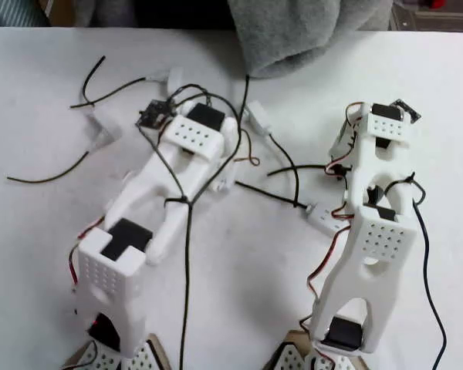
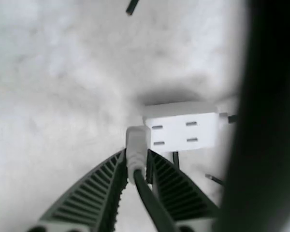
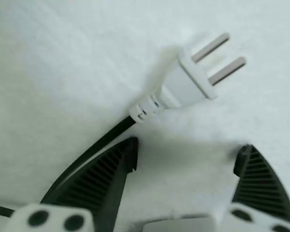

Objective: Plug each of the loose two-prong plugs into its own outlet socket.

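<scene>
We see a white two-prong plug (image 2: 137, 142) on a black cord (image 2: 152, 205), pinched by the left gripper (image 2: 137, 155), whose ribbed dark green jaws are closed on it. Its front end is held above the table beside a white plastic outlet block (image 2: 183, 131) with paired slots. A second white plug (image 3: 188, 87), metal prongs bare, lies flat on the white table (image 3: 63, 58) just beyond the right gripper (image 3: 188, 147), whose jaws gape wide and hold nothing.
</scene>
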### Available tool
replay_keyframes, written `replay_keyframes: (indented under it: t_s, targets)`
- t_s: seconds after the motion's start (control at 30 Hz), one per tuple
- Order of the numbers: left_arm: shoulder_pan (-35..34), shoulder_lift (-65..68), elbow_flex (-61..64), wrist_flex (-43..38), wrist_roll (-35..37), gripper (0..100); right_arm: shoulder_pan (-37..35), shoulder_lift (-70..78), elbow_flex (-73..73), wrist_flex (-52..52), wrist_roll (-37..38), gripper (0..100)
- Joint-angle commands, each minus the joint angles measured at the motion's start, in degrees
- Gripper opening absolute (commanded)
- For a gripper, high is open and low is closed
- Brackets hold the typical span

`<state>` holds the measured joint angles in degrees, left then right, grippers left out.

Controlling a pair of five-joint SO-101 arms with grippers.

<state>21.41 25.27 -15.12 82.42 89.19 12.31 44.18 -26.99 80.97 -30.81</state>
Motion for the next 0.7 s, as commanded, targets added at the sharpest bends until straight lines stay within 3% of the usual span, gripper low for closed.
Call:
replay_keyframes:
  t_s: [0.0,0.43,0.67]
  targets:
    - [0.6,-0.7,-5.3,1.7,0.4,3,0.1,0.0,-0.4,-1.0,0.3,32.6]
    - [0.0,6.0,-7.6,-1.4,0.0,3,-0.1,0.0,-0.4,-1.0,0.3,32.6]
    - [0.0,11.4,-18.7,7.7,-0.4,3,-0.1,0.0,-0.4,-1.0,0.3,32.6]
